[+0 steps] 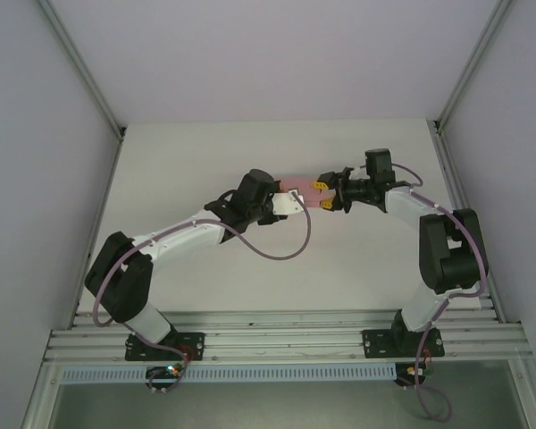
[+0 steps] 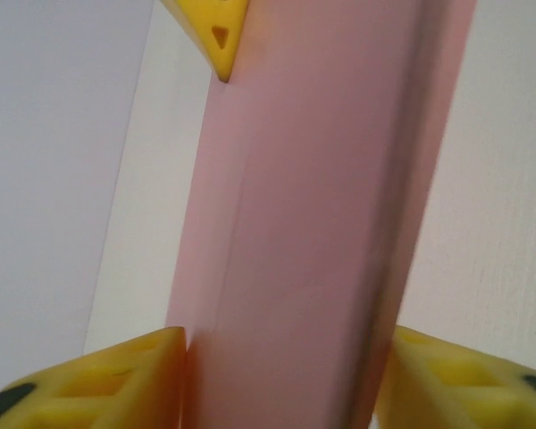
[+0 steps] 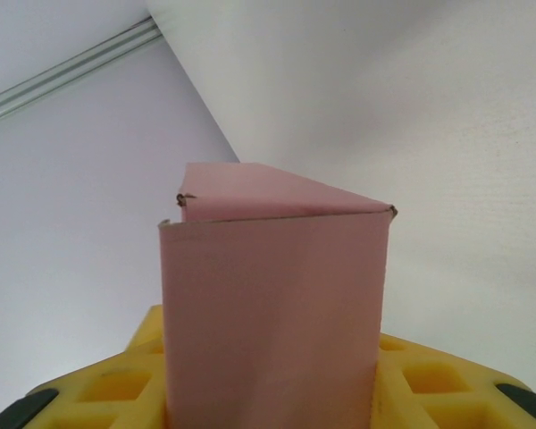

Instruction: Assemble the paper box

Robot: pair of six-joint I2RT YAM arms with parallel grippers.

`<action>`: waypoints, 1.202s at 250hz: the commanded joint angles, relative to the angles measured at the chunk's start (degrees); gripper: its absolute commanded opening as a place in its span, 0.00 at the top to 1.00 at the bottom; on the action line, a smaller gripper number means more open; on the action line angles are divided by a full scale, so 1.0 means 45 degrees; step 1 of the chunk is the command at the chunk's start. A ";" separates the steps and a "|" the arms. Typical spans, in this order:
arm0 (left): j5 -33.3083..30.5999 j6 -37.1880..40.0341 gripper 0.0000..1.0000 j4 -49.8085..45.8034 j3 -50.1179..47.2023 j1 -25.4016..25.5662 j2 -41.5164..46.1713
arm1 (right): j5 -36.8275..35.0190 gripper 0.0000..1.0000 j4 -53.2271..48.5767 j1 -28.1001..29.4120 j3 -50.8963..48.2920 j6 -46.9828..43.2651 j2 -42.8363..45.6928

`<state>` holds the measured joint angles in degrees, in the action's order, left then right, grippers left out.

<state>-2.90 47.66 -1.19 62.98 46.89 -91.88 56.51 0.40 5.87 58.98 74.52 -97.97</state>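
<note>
Box (image 3: 268, 295) already formed into rectangular tube, held between arms over table (image 1: 250, 143) middle. Left gripper (image 2: 281, 366) clamped on it; right gripper (image 3: 272, 366) clamped likewise. One end flap folded over, seam loose. Closing of ends judged left.

Your paper box (image 1: 299, 187) sits over the middle of the tabletop (image 1: 250, 152), with the left end effector (image 1: 295, 199) clasping its left end and the right end effector (image 1: 322, 194) its right.

My left arm (image 1: 174, 234) and right arm (image 1: 447, 246) bend inward to mid-frame, where my left pincer (image 1: 295, 197) and right pincer (image 1: 323, 197) each clamp the pale pink thin card box (image 1: 305, 189).
</note>
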 commanded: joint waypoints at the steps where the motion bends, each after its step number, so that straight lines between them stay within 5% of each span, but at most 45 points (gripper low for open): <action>1: -0.0166 0.0051 0.53 0.0779 -0.0129 0.0087 0.0051 | 0.1163 0.56 0.0432 0.0063 -0.0169 0.0289 0.0360; 123: 0.0351 0.0317 0.65 -0.0692 0.0251 0.0050 0.0142 | -0.0071 0.31 0.1108 -0.0269 -0.0336 -0.0302 0.0868; 166: 0.1989 -0.0158 0.65 -0.3611 0.1116 -0.0356 0.0146 | -0.2657 0.11 -0.1044 -0.0833 0.1128 -0.4704 0.1607; 175: 0.2295 -0.0316 0.65 -0.4253 0.1327 -0.0487 0.0081 | -0.3310 0.00 -0.1305 -0.0845 0.1261 -0.5812 0.1915; 215: 0.3636 -0.0107 0.63 -0.7638 0.2436 -0.0838 -0.0778 | -0.6344 0.00 -0.0743 -0.0857 0.0344 -0.9404 0.3656; 252: 0.4127 -0.0503 0.63 -0.9473 0.3657 -0.1111 -0.1982 | -0.4806 0.00 0.1744 -0.0844 -0.1404 -1.1332 0.5221; 301: 0.5047 -0.0852 0.63 -1.0458 0.4642 -0.1541 -0.2853 | -0.4798 0.02 -0.2414 -0.0337 -0.0786 -1.4717 0.5814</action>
<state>14.17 45.74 -40.86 80.36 41.39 -103.79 35.53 -0.05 2.79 54.02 22.22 -73.30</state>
